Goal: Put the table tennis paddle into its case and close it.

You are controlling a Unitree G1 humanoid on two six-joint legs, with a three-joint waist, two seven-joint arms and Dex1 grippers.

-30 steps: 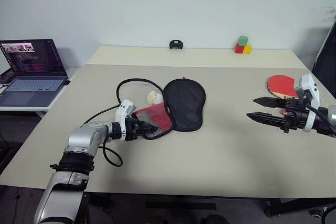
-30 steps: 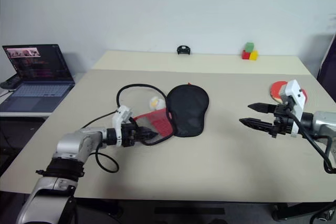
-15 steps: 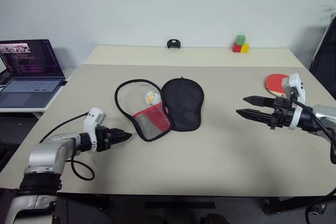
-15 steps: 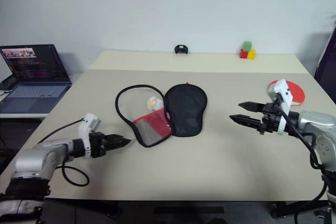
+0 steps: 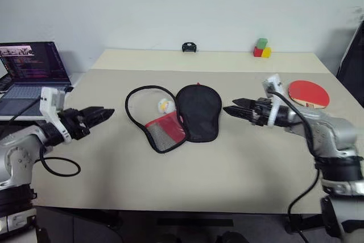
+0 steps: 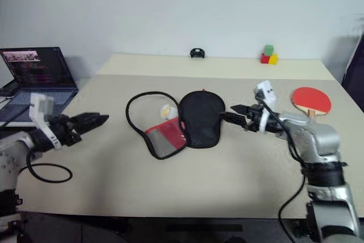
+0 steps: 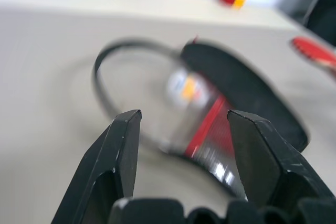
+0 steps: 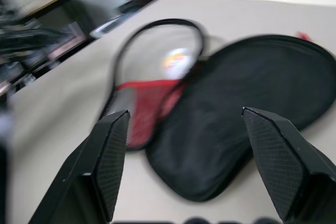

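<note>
The case [image 5: 187, 113] lies unzipped and spread flat at the middle of the table [image 5: 170, 186], its black half beside its red mesh-pocket half, with a small white-yellow ball [image 5: 165, 105] resting inside the zipper loop. The table tennis paddle [image 5: 307, 93] lies red face up near the table's right edge, well apart from the case. The right gripper [image 5: 236, 108] hovers between paddle and case, fingers parted and empty. The left gripper [image 5: 99, 114] hangs at the table's left edge, likewise parted and empty. A laptop [image 5: 31, 72] stands on a side surface; coloured blocks [image 5: 261, 49] and a small black object [image 5: 189, 47] sit at the far edge.
</note>
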